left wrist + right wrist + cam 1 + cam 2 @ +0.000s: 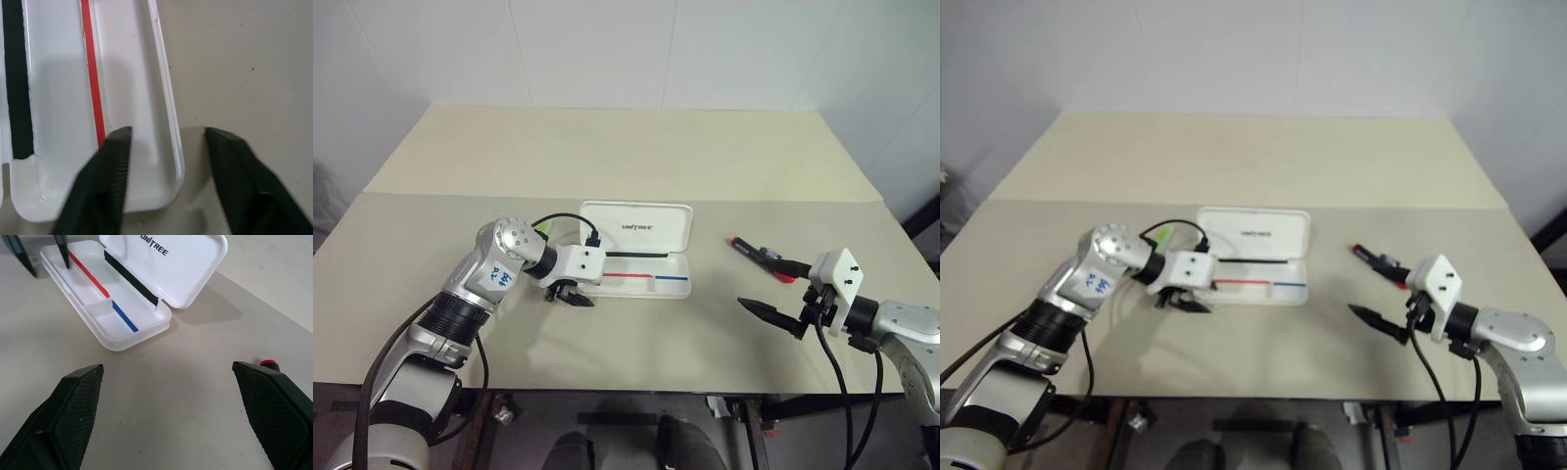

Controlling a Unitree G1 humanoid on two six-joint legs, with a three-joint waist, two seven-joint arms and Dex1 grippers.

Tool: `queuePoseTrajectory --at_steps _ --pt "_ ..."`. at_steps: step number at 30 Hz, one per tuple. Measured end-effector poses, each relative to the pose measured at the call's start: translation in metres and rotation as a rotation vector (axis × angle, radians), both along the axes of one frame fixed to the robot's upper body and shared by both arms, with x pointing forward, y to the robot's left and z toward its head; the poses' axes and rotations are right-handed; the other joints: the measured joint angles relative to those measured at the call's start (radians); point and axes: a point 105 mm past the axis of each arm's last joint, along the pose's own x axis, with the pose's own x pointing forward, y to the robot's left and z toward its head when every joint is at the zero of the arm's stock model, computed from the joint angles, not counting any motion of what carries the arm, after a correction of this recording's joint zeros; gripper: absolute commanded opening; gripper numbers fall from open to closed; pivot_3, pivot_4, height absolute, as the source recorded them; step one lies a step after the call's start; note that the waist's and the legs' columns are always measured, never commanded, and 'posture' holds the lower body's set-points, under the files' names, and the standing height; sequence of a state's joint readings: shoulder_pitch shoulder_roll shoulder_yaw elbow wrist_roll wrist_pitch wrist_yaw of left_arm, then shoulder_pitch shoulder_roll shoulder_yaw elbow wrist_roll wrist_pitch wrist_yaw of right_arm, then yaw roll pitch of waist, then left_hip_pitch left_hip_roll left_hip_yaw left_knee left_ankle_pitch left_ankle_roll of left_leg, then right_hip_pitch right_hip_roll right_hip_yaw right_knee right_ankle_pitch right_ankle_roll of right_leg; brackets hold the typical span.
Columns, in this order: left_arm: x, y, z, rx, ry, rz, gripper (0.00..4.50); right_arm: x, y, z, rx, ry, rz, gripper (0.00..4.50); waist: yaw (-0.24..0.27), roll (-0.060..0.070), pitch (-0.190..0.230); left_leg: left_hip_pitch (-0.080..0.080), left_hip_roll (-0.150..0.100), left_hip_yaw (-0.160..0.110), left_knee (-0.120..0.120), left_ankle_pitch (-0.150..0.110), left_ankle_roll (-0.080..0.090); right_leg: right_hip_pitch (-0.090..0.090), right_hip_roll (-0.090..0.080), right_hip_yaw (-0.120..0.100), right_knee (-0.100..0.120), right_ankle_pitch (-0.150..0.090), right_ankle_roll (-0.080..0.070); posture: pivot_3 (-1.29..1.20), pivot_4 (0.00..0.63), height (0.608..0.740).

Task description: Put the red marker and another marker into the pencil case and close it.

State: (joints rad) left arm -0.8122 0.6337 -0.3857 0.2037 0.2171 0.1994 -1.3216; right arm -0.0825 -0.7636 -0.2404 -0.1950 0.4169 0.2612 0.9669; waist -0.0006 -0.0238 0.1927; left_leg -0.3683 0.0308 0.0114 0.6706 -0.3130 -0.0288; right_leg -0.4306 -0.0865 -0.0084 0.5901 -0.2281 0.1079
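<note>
The glossy white hard pencil case (636,257) lies open on the matte beige surface (636,157); left gripper (570,294) jaws straddle its rounded corner, empty. Right gripper (773,291) jaws gape wide beside the slim red marker (751,252).

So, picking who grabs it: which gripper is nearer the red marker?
Right. The right gripper sits open just beside the red marker; the left gripper is across the table at the pencil case.
</note>
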Motion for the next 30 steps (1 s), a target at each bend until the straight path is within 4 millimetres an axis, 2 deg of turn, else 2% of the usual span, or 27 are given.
queuePoseTrajectory --at_steps 3,24,30 --pt "-0.002 -0.003 0.001 0.000 0.001 -0.007 4.46 0.000 0.000 0.000 -0.003 0.000 -0.001 4.50 0.001 0.000 0.000 0.000 0.000 0.000 0.000 0.000 0.000 0.000 0.000 0.000 0.000 0.000 0.000 0.00 0.150 0.740" --pt "-0.020 -0.023 0.013 -0.072 -0.014 -0.042 4.48 0.004 0.008 -0.001 -0.011 0.002 0.027 4.50 0.000 0.000 0.000 0.000 0.000 0.000 0.000 0.000 0.000 0.000 0.000 0.000 0.000 0.000 0.000 0.00 0.150 0.740" --pt "-0.034 -0.034 0.027 -0.212 -0.013 -0.052 4.48 0.026 0.013 0.000 0.007 -0.028 -0.023 4.50 -0.002 0.000 0.000 0.001 0.000 0.000 0.000 0.000 0.000 0.000 0.000 0.001 0.001 0.000 0.000 0.00 0.150 0.740"
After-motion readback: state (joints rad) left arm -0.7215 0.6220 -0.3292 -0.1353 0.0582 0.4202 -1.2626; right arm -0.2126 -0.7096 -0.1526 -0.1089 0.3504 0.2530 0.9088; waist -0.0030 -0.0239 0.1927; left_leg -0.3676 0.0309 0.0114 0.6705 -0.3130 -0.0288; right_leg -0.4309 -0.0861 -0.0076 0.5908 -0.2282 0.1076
